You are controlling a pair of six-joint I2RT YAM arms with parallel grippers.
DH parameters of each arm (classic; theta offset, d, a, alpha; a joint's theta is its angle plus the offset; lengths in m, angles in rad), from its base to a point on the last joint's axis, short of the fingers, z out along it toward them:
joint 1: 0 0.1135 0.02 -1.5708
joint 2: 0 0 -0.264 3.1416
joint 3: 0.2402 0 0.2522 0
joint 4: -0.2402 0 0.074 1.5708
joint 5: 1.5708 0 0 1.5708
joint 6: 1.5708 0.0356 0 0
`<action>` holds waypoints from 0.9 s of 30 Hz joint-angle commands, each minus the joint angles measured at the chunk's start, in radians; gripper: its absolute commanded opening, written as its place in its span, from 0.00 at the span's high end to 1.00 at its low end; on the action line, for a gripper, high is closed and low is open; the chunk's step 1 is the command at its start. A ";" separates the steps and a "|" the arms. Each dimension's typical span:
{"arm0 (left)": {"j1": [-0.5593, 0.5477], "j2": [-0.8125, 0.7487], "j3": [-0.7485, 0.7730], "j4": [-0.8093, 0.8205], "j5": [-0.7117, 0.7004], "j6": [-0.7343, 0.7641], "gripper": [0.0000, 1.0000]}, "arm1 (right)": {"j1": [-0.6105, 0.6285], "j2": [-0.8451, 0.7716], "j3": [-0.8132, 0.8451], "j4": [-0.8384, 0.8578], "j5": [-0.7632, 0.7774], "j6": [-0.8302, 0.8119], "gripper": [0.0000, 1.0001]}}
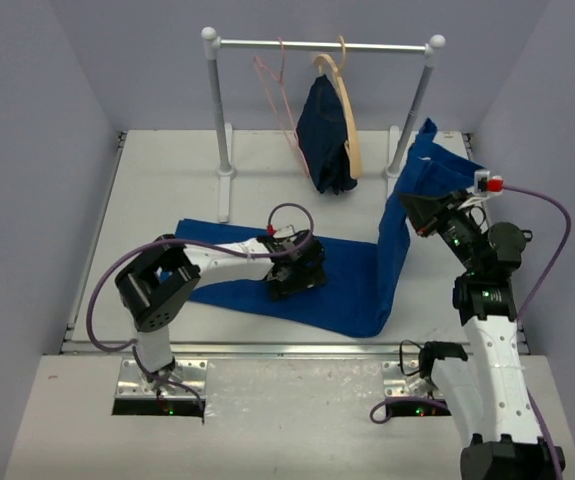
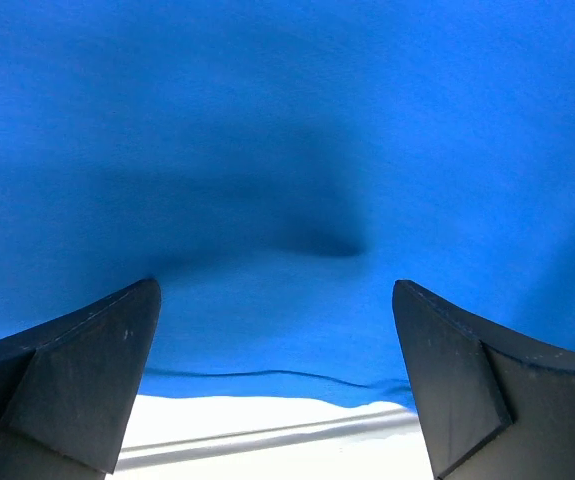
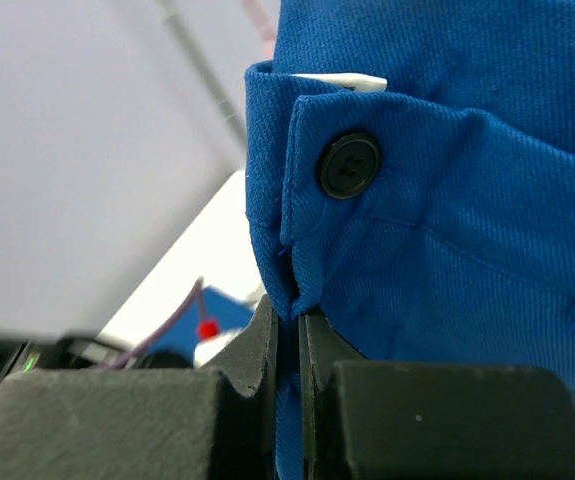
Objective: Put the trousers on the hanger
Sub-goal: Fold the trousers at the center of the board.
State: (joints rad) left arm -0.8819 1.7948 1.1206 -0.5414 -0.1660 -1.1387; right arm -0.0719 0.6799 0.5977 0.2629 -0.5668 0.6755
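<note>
The royal-blue trousers [image 1: 352, 270] lie across the table, legs toward the left, with the waist end lifted at the right. My right gripper [image 1: 419, 212] is shut on the waistband [image 3: 297, 290] just below a black button [image 3: 349, 165], holding that end up in the air. My left gripper [image 1: 297, 272] stands open, low over the trouser leg [image 2: 287, 150], its fingertips [image 2: 117, 330] near the cloth's front edge. The pink-red wire hanger [image 1: 279, 100] hangs from the rail [image 1: 317, 45] at the back.
A pale wooden hanger [image 1: 347, 105] carrying a dark navy garment [image 1: 325, 135] hangs on the same rail, right of the wire one. The rail's two white posts [image 1: 217, 100] stand on the table at the back. Grey walls close in on both sides.
</note>
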 commanded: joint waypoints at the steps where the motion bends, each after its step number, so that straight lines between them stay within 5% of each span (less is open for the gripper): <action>1: 0.144 -0.199 -0.087 -0.097 -0.055 0.084 0.00 | 0.163 0.021 0.096 0.142 -0.087 -0.099 1.00; 9: 0.319 -0.477 -0.166 -0.247 -0.161 0.092 0.00 | 0.463 0.153 0.150 0.156 0.002 -0.244 1.00; 18: 0.786 -0.702 -0.292 -0.301 -0.115 0.153 0.00 | 0.826 0.433 0.154 0.344 0.345 -0.393 1.00; 27: 0.923 -0.758 -0.277 -0.311 -0.107 0.314 0.00 | 0.972 0.781 0.253 0.488 0.518 -0.456 1.00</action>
State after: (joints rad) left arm -0.0025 1.0630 0.8211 -0.8642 -0.2890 -0.9237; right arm 0.8480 1.3865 0.7640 0.5459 -0.1909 0.2824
